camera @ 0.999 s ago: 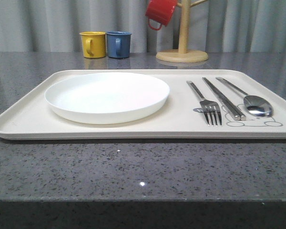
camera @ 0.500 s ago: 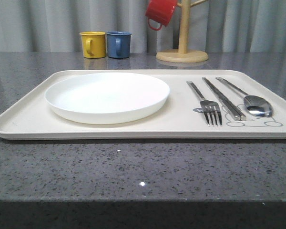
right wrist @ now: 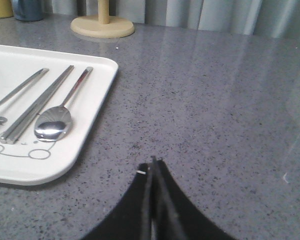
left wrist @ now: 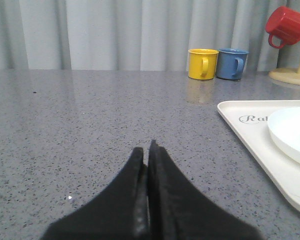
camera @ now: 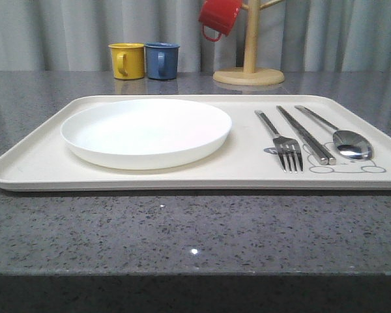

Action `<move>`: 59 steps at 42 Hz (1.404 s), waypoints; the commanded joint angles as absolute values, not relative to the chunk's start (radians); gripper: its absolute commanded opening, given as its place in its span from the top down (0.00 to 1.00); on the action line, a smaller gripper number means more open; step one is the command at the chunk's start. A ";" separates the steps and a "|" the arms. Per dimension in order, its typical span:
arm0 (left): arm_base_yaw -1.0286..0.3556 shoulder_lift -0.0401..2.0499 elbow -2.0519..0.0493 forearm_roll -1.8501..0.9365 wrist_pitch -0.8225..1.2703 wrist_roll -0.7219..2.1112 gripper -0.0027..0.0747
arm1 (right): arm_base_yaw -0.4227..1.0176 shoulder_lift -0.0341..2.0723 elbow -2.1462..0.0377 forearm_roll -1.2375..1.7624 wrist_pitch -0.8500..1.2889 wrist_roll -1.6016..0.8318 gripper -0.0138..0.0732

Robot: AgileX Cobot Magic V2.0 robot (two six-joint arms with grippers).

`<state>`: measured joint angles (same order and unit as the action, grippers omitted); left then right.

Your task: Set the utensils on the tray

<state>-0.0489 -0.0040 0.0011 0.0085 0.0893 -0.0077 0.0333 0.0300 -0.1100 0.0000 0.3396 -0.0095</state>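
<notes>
The cream tray [camera: 39, 163] lies across the grey table. On its right part lie the utensils side by side: a fork [camera: 281, 143], a pair of chopsticks [camera: 306, 135] and a spoon [camera: 344, 138]. In the right wrist view the chopsticks [right wrist: 37, 104] and spoon [right wrist: 60, 115] rest on the tray [right wrist: 90, 125]. My right gripper [right wrist: 152, 167] is shut and empty, low over bare table to the right of the tray. My left gripper [left wrist: 146, 152] is shut and empty over bare table to the left of the tray [left wrist: 250, 135].
A round white plate [camera: 146, 132] fills the tray's left half. Behind the tray stand a yellow mug [camera: 128, 60] and a blue mug [camera: 162, 60]. A wooden mug tree [camera: 249, 65] at the back holds a red mug [camera: 219, 15]. A curtain closes the back.
</notes>
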 commanded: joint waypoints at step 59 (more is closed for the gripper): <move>-0.045 -0.023 0.022 0.000 0.000 -0.017 0.99 | 0.000 -0.028 0.028 0.043 0.064 -0.013 0.92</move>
